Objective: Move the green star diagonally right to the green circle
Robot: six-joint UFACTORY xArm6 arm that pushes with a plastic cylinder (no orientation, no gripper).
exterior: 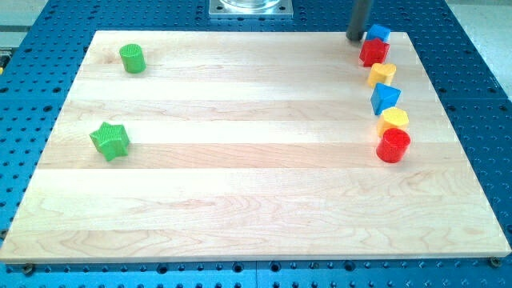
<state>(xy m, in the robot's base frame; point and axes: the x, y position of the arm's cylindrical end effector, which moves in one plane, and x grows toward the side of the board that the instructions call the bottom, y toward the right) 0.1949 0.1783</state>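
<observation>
The green star (110, 140) lies near the left edge of the wooden board (240, 192), about halfway down. The green circle (132, 58), a short cylinder, stands near the board's top left corner, above and slightly right of the star. My tip (355, 37) touches down at the board's top edge on the right, just left of a blue block (378, 33). It is far from both green blocks.
A column of blocks runs down the right side: the blue block, a red star-like block (374, 52), a yellow heart (382, 74), a blue triangle-like block (385, 98), a yellow hexagon (394, 119), a red cylinder (393, 146). Blue perforated table surrounds the board.
</observation>
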